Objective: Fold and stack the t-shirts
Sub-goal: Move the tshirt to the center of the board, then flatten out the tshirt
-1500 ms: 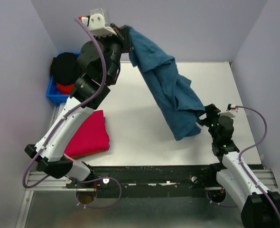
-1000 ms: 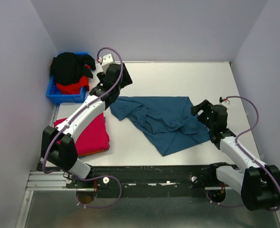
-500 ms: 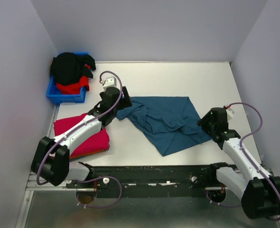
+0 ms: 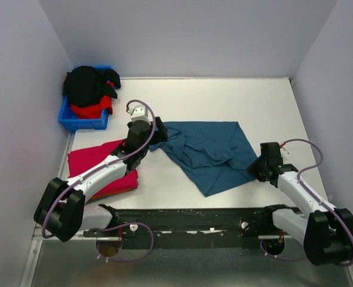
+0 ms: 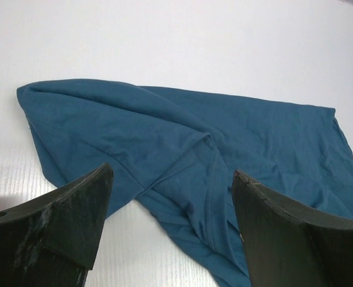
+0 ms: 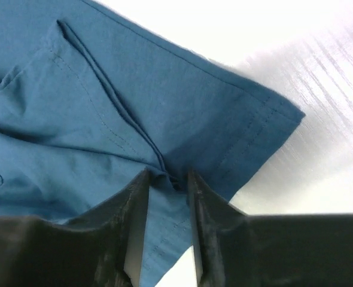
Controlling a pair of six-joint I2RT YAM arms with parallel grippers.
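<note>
A large teal t-shirt (image 4: 209, 149) lies rumpled and spread on the white table. My left gripper (image 4: 158, 133) hovers at its left corner, open and empty; in the left wrist view the gripper (image 5: 170, 173) has its black fingers (image 5: 75, 209) wide apart above the shirt (image 5: 164, 131). My right gripper (image 4: 259, 165) sits at the shirt's right edge. In the right wrist view the gripper (image 6: 164, 177) has narrowed on a bunched fold near the hem of the shirt (image 6: 105, 89). A folded crimson-pink t-shirt (image 4: 102, 167) lies at the left.
A blue bin (image 4: 75, 122) at the back left holds a black shirt (image 4: 84, 86) over a red one (image 4: 91, 110). Grey walls enclose the table on three sides. The black rail (image 4: 188, 215) with both arm bases runs along the near edge.
The left arm brought the hanging teal shirt down onto the table, let it go and drew back to its left corner. The right jaws narrowed onto the fold at the right hem.
</note>
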